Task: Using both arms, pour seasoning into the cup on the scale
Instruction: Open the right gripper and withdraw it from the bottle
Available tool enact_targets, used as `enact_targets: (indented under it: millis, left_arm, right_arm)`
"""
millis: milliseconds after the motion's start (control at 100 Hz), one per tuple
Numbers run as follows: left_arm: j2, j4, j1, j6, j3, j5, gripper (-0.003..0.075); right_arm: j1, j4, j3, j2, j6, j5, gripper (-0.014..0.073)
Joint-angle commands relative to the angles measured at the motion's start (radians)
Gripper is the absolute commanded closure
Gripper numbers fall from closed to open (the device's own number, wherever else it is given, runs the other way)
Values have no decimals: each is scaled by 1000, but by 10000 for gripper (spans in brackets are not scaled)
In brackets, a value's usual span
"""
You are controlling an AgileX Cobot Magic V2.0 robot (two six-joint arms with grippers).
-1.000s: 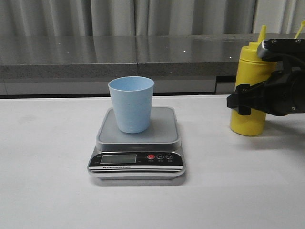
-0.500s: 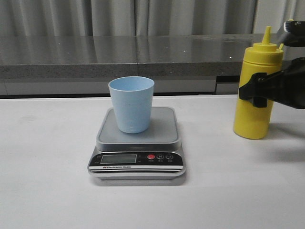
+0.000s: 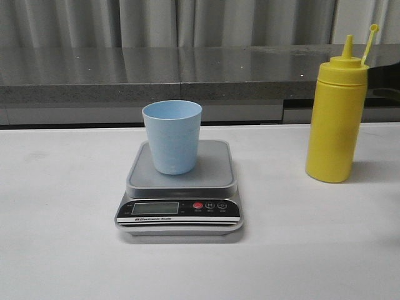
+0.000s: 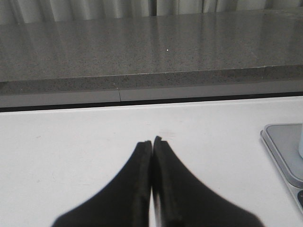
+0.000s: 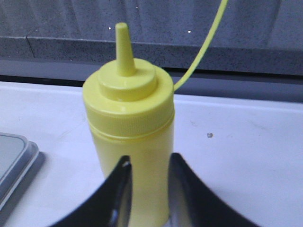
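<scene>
Squeeze bottle (image 3: pixel 335 119) looks light, squishy, slick; grab mid-body, gently. Right fingers (image 5: pixel 147 189) apart, empty; left fingers (image 4: pixel 152 179) together. Cup (image 3: pixel 172 136) at bottle's 9 o'clock.

**Colours on the table**

Seasoning bottle (image 3: pixel 333 119) — uniform yellow, nozzle and tether included. Cup (image 3: pixel 172 136) — plain pale blue, matte. Scale (image 3: pixel 180 190) — silver-grey platform, black front panel, grey display, one red button. Table (image 3: pixel 56 237) — white. Counter (image 3: pixel 94 75) behind — speckled dark grey. Curtain (image 3: pixel 156 22) — grey, vertical folds. Left gripper (image 4: pixel 152 189) and right gripper (image 5: pixel 147 189) — black.
</scene>
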Motion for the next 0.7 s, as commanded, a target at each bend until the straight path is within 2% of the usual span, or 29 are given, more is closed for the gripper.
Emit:
enact_targets:
  millis: [0, 180, 500, 690]
  left_arm:
    - [10, -8, 4, -10, -25, -77, 741]
    - [10, -8, 4, -10, -25, -77, 741]
    - [10, -8, 4, -10, -25, -77, 741]
    - [10, -8, 4, -10, -25, -77, 741]
  right_arm:
    - [-5, 8, 6, -91, -9, -38, 654]
    - [-5, 79, 44, -224, -9, 21, 661]
    - [-5, 79, 81, -461, -9, 26, 661]
    - [-5, 69, 81, -538, -9, 25, 661]
